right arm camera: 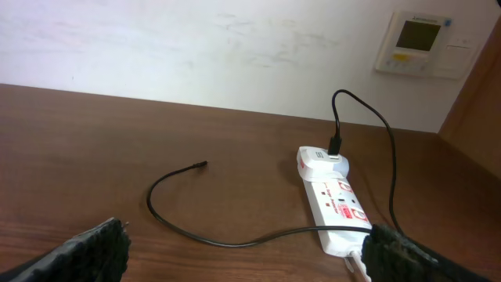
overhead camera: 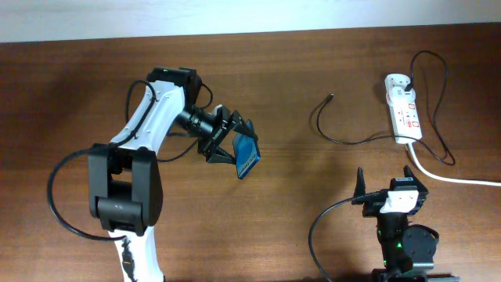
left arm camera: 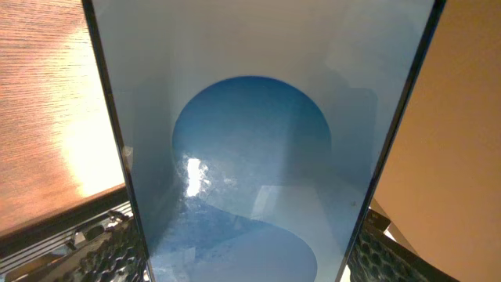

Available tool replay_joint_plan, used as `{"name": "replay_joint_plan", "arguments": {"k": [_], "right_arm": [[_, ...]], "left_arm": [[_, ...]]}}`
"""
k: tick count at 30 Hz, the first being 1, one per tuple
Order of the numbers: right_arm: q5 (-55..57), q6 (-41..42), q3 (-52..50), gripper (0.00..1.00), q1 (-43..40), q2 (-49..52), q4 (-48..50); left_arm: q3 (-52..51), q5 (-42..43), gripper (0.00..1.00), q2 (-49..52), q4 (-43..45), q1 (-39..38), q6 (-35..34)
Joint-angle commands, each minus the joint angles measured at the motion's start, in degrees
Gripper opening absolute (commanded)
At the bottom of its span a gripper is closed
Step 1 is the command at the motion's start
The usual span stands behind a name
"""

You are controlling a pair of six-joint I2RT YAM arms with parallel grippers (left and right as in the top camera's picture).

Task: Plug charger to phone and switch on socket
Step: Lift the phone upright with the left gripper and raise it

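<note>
Looking down from overhead, the camera shows the left gripper (overhead camera: 237,147) pinching the phone (overhead camera: 249,160) between its fingers, the blue screen tilted on edge over the middle of the brown bench (overhead camera: 78,94). Well apart to the right, the socket (overhead camera: 403,110) lies near the far right edge, its thick white cord (overhead camera: 454,178) trailing off to the right. The charger (overhead camera: 347,143) loops from the far end of the socket and curves across the wood to its plug tip (overhead camera: 330,98) — lying loose, left of the socket. The right gripper (overhead camera: 384,184) sits nearer the front edge with its fingers spread, holding nothing.

From the left wrist, the phone fills almost the whole frame, a round blue shape on its screen, with the ribbed pads (left arm camera: 117,254) pressed against both long edges.

From the right wrist, the fingertips (right arm camera: 86,251) stand wide apart at the lower corners — between them lie the charger's curve and the socket, and a wall panel (right arm camera: 423,39) hangs behind.
</note>
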Motion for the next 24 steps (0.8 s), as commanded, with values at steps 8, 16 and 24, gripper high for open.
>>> {"name": "replay_joint_plan", "arguments": {"k": [8, 16, 24], "right_arm": [[-0.57, -0.20, -0.28, 0.99, -0.26, -0.37, -0.26], [-0.57, -0.20, -0.28, 0.99, -0.26, -0.37, -0.26], [-0.55, -0.20, -0.28, 0.99, -0.26, -0.37, -0.26]], "left_arm": [[1.53, 12.04, 0.55, 0.37, -0.96, -0.11, -0.22], [1.53, 16.52, 0.55, 0.37, -1.36, -0.11, -0.66], [1.53, 16.94, 0.55, 0.37, -1.33, -0.11, -0.59]]}}
